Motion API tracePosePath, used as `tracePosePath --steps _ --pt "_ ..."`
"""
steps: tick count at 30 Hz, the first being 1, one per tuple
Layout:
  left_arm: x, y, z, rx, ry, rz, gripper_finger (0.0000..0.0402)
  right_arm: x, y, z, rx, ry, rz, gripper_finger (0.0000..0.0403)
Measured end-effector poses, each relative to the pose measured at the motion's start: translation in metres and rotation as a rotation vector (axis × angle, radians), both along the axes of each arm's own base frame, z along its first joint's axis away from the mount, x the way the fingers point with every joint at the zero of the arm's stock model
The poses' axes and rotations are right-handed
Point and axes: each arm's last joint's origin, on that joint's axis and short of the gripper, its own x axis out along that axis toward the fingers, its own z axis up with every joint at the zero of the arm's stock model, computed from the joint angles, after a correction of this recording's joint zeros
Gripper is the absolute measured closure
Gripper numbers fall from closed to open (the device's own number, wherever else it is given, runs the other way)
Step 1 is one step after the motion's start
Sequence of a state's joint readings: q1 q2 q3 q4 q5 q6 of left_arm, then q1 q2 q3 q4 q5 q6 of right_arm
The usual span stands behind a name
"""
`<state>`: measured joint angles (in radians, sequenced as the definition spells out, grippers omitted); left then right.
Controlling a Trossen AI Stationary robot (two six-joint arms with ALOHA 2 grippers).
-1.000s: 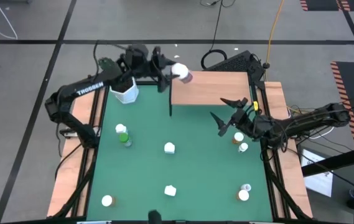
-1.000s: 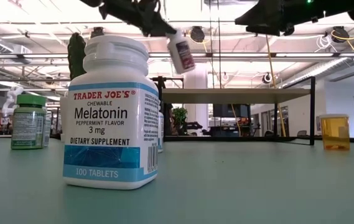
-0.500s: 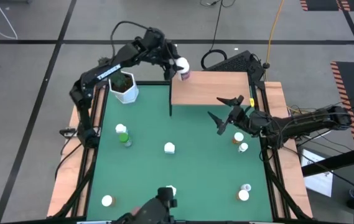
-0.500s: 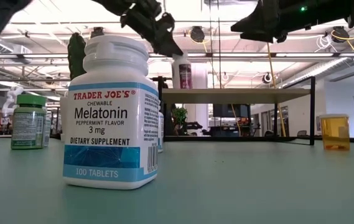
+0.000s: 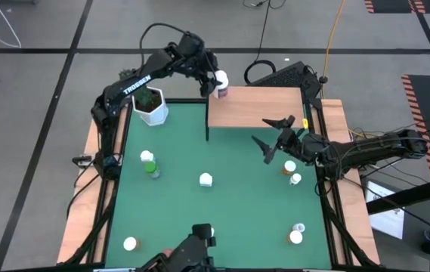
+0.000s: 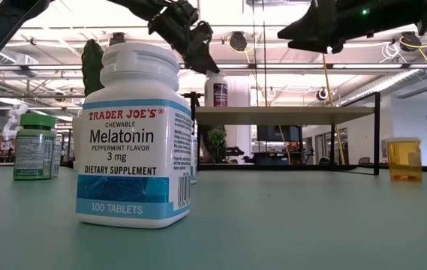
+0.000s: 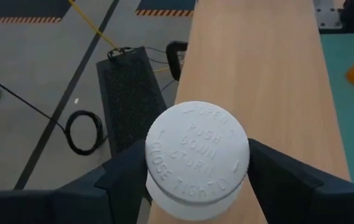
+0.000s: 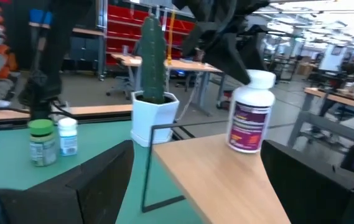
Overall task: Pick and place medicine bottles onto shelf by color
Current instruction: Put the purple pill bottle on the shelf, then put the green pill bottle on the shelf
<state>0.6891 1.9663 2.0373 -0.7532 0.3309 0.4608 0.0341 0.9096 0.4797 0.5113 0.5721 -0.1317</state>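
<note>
A: Change? White-capped pink-labelled medicine bottle (image 5: 221, 82), tilted mid-air a second ago, now upright on light-wood shelf (image 5: 256, 107), upper centre.

B: Left claw (image 5: 211, 80) opening around it; release underway. Right claw (image 5: 269, 140) wide, idle.

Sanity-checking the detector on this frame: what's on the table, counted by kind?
Pink bottle: 1
Other bottles: 9
Shelf: 1
Cactus pot: 1
Total: 12
</note>
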Motion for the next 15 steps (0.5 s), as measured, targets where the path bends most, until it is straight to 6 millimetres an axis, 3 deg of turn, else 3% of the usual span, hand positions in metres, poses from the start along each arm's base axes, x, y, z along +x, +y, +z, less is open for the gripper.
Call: tracePosePath --steps 10,15 --pt "-0.002 0.001 0.001 0.029 0.024 0.072 0.005 0.0 0.0 0.001 0.006 -0.011 -0.001 0.006" --pt "-0.007 -0.016 0.021 0.096 0.016 0.091 0.003 0.0 0.0 0.0 -0.008 0.006 -0.005 0.006"
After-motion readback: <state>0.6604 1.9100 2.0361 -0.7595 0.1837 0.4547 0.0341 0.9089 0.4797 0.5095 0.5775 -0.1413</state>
